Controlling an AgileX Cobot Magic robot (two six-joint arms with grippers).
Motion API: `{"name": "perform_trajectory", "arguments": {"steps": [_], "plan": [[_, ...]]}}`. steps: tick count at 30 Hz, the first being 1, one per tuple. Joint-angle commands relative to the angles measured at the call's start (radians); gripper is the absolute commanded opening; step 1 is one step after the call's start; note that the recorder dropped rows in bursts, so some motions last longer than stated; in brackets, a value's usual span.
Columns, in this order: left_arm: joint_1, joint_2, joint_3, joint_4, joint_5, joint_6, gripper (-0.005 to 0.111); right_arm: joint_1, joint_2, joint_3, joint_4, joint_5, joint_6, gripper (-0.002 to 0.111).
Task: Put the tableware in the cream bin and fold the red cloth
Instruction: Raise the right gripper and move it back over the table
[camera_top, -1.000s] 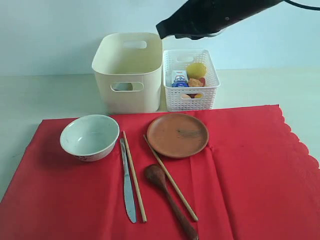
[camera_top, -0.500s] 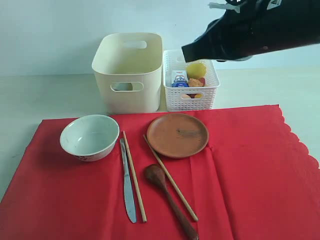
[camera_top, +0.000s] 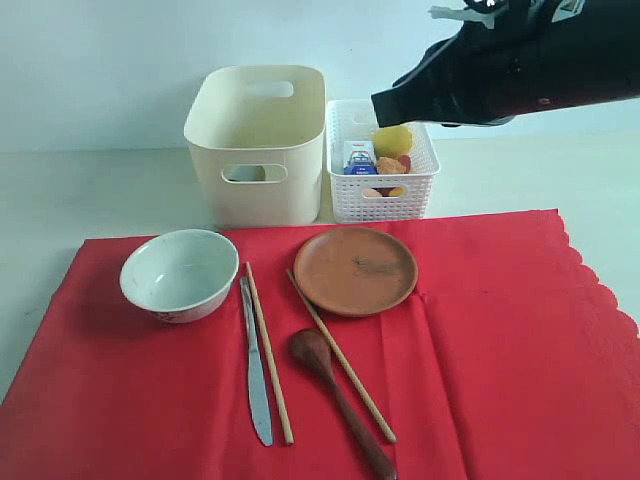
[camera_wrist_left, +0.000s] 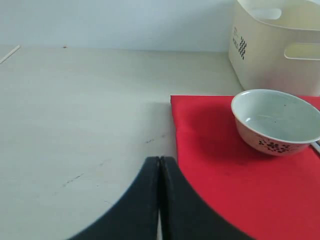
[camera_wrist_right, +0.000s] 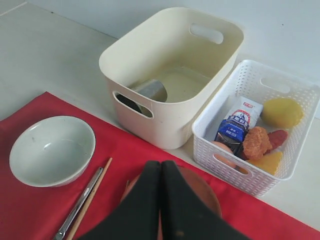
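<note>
Now the right tool (camera_wrist_right: 161, 169) has swung rightward, off the cream bin (camera_top: 290, 192).

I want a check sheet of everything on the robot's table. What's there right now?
Surface: pale tabletop, a few faint marks.
Job's things: large red cloth lies flat, unfolded. On it are the white ceramic bowl, round brown plate, metal knife, two wooden chopsticks and dark wooden spoon. The steel cup is inside the tall cream plastic bin.
Clutter: white lattice basket beside the bin, holding a yellow lemon, a milk carton and other food.
Grippers: left tool shut, empty, by the cloth's edge near the bowl; right tool shut, empty, raised above the table.
Cables: nothing seen.
Surroundings: plain pale wall.
</note>
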Motion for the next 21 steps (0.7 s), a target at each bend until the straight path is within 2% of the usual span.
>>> {"name": "perform_trajectory", "arguments": {"steps": [1, 10, 21], "plan": [[0.001, -0.007, 0.000, -0.002, -0.008, 0.002, 0.000, 0.000, -0.003, 0.005, 0.002, 0.004, -0.006, 0.000], [0.001, -0.007, 0.000, -0.002, -0.008, 0.002, 0.000, 0.000, -0.003, -0.001, 0.160, -0.034, -0.024, 0.000], [0.001, -0.007, 0.000, -0.002, -0.008, 0.002, 0.000, 0.000, -0.001, -0.046, 0.214, 0.102, -0.051, 0.000]]}}
